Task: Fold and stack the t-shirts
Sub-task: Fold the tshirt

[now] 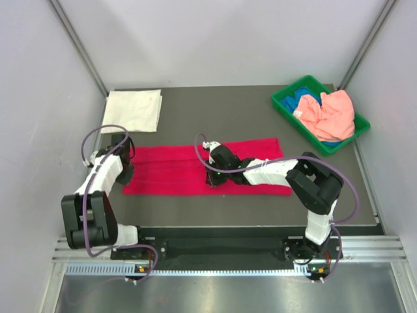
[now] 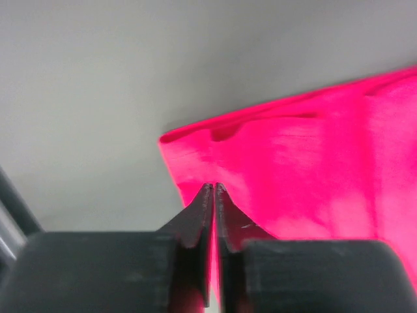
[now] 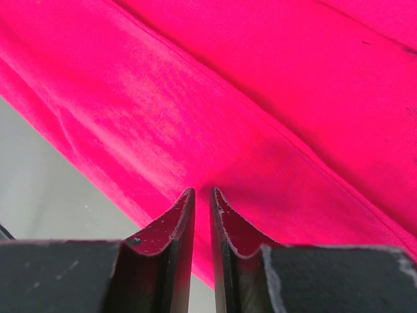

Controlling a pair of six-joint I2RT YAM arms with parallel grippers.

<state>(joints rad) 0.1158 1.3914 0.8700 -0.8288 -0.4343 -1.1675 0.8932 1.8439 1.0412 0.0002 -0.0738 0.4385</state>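
Note:
A crimson t-shirt lies folded into a long strip across the middle of the table. My left gripper sits at the strip's left end. In the left wrist view that gripper is shut at the corner of the red cloth, with a sliver of red between the jaws. My right gripper is at the strip's near edge, about midway along. Its jaws stand a narrow slit apart, over the red cloth. A white t-shirt lies folded square at the back left.
A green bin stands at the back right, holding a crumpled salmon-pink t-shirt and a blue t-shirt. Grey walls and slanted frame posts close in the table on both sides.

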